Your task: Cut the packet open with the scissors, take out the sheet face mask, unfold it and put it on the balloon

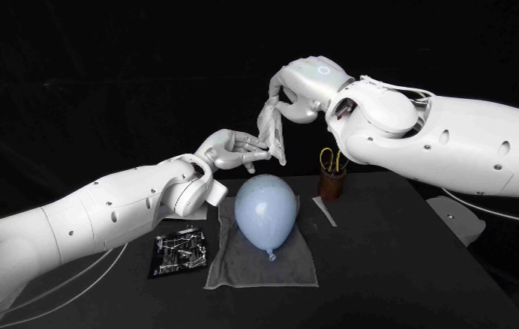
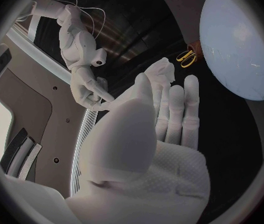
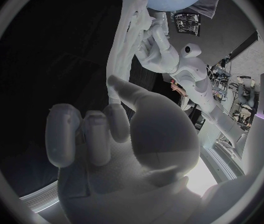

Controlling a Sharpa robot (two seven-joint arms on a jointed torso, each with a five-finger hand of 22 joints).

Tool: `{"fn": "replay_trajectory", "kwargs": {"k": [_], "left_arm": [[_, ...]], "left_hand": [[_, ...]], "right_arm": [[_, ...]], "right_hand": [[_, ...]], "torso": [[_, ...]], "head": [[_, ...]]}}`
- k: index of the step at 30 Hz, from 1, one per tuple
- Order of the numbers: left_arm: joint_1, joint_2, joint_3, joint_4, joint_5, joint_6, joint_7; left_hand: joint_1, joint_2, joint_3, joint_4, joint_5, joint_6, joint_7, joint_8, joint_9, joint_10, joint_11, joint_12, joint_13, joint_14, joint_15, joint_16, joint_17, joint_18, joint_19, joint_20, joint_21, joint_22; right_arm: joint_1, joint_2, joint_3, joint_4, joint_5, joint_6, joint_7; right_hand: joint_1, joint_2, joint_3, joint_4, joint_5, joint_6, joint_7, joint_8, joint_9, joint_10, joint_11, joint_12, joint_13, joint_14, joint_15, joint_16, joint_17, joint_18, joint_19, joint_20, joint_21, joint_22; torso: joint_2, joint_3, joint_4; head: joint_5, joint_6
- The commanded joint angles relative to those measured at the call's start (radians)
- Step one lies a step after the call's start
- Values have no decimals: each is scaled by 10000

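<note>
**Head view.** The right hand [image 1: 290, 106] pinched the upper end of the sheet mask [image 1: 271, 130] and the left hand [image 1: 232, 149] was open beside its lower end. The mask hung in the air above the balloon [image 1: 266, 207], which lay on a cloth [image 1: 232, 269]. Scissors [image 1: 328, 158] stood in a cup [image 1: 332, 183], and the packet [image 1: 178, 252] lay beside the cloth.

**Left wrist view.** The left fingers [image 2: 176, 109] lay nearly straight and close together.

**Right wrist view.** The right fingers [image 3: 94, 134] were curled, and the mask ran from them towards the balloon.

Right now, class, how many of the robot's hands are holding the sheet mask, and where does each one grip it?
1. The left hand is open beside the lower end of the sheet mask, and the right hand holds its upper end, so it hangs from the right hand alone.
</note>
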Motion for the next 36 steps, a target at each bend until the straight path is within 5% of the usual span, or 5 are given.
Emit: {"fn": "replay_trajectory", "kwargs": {"k": [1,29,33,36], "left_arm": [[10,7,14,-22,-41,-8,-77],[9,71,9,-15,-816,116,-500],[9,72,9,-17,-690,60,-401],[9,73,10,-33,-471,57,-336]], "left_hand": [[-2,97,-66,8,14,109,14,73,22,-99,13,70,19,27,-15,51,10,65,90,-12,-45,-19],[17,171,-418,14,14,473,14,245,68,-313,-13,313,131,28,-36,129,43,57,189,-39,-123,-106],[123,471,-351,33,18,647,-66,323,89,-267,-39,420,175,73,-54,186,65,64,212,-47,-136,-123],[294,962,-145,83,20,881,-190,411,110,-166,-81,492,195,150,-98,258,90,71,270,-81,-101,-113]], "right_arm": [[-1,7,8,20,-70,27,-27],[-5,200,9,23,-83,48,-25],[-8,219,9,1,-60,69,-18],[-11,232,9,1,-41,83,-16]], "right_hand": [[3,-59,60,-9,49,50,-1,39,20,422,-132,5,809,1027,-72,42,2627,-155,580,-25,32,2144],[12,-68,99,-8,50,57,-3,35,16,428,-137,6,814,1027,-78,42,2627,-159,588,-31,50,2149],[13,-71,103,-9,50,58,-3,35,16,429,-137,6,814,1027,-79,42,2627,-160,590,-32,57,2151],[13,-71,103,-9,50,58,-3,35,16,429,-137,6,814,1027,-79,42,2627,-160,590,-32,57,2151]], "torso": [[-1,3,6],[0,-2,0],[0,0,5],[1,1,1]], "head": [[3,-3],[-2,25],[-13,16],[-15,10]]}}
